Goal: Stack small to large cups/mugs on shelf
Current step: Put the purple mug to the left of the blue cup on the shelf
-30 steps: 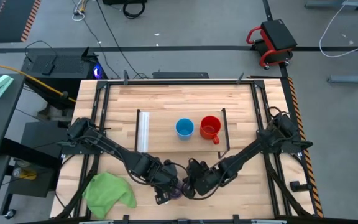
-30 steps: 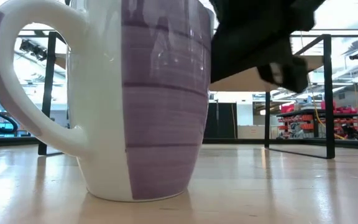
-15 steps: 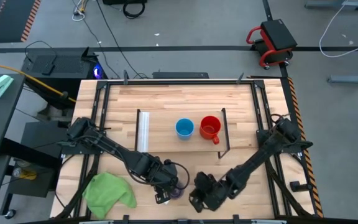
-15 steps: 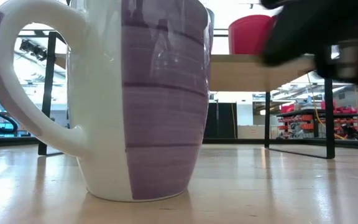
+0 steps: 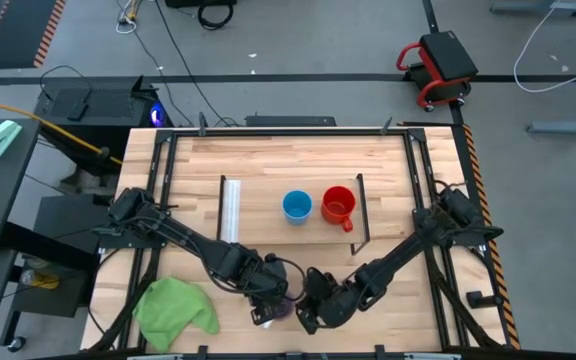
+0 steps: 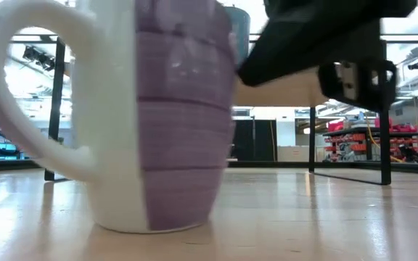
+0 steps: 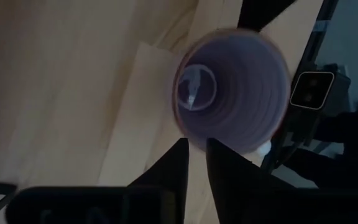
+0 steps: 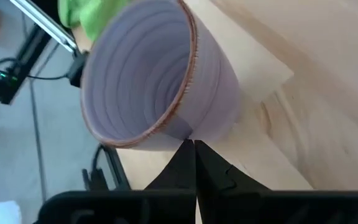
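The purple mug (image 5: 284,306) with a white handle (image 6: 20,94) stands on the tabletop near the front edge and leans a little. My left gripper (image 5: 268,300) is at its left, with its fingers almost together above the rim. My right gripper (image 5: 308,308) is shut at the mug's right side. The light-blue cup (image 5: 297,206) and the red mug (image 5: 338,205) stand upright side by side on the shelf (image 5: 258,210). In the low view the shelf board (image 6: 281,90) shows behind the dark right gripper (image 6: 325,43). My left gripper has its two fingertips (image 7: 182,149) above the mug's rim (image 7: 194,142), close to the white handle, coming from the table's left and slanting down. The gap is narrow; nothing sits in it. The mug's base rests on the table. My right gripper touches the mug's outer wall just below the rim (image 8: 188,134) with its shut fingertips (image 8: 185,152). It comes from the table's right, slanting down. The mug leans away from it toward the table's left.
A green cloth (image 5: 173,305) lies at the front left of the table. The shelf's black end frames (image 5: 366,210) and its white strip (image 5: 230,210) stand behind the mug. Black rails (image 5: 158,200) run along both table sides.
My right gripper drew back from the mug toward the table's near right, then came back to its right side. The purple mug has tipped slightly toward the table's left, with its base still on the table.
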Controlling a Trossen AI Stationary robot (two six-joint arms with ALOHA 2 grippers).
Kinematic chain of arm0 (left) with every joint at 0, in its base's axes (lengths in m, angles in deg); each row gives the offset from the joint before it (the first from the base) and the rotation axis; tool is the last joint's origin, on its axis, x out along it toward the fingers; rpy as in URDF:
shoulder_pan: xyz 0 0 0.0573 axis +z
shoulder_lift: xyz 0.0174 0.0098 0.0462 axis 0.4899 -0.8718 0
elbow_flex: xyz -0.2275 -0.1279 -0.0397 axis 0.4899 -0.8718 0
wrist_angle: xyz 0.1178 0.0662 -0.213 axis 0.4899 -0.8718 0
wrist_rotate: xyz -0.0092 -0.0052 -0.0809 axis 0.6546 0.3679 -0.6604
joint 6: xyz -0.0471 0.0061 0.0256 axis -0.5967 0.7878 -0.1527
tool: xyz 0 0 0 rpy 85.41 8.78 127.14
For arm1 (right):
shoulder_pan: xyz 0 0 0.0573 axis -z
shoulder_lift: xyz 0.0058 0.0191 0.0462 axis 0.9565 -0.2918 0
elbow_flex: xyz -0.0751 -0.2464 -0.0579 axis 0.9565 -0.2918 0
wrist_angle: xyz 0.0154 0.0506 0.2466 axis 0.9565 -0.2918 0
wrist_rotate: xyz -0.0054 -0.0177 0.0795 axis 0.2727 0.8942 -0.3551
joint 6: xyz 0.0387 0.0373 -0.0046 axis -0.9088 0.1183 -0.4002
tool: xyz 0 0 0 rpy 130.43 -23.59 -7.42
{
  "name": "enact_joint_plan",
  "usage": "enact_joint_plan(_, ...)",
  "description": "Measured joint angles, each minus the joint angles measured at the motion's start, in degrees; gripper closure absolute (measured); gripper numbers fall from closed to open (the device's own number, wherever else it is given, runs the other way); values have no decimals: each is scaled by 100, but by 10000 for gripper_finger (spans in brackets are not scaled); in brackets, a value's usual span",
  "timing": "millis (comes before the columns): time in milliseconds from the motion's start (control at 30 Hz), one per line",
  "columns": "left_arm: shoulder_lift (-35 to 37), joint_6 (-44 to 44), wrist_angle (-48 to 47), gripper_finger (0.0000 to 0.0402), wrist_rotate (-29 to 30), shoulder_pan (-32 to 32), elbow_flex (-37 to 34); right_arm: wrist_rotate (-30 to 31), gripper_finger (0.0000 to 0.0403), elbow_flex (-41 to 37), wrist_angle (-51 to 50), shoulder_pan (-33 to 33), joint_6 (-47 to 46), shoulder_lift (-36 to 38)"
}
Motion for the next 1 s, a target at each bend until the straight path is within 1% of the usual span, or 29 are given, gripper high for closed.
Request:
enact_joint_plan(267,0,-84,-13,324,-5,-2,0,-136,403,0,166,274,337,-54)
enact_joint_plan(467,0,-323,-405,315,-4,7,-1,-156,401,0,118,289,313,-54)
enact_joint_plan(633,-4,-499,-271,308,-58,34,-194,-155,393,0,89,223,132,3)
enact_joint_plan(767,-10,-631,50,301,-116,37,-407,-152,394,0,86,106,-50,12)
enact_joint_plan(1000,-11,-649,208,295,-146,133,-459,-128,394,0,5,57,-168,16)
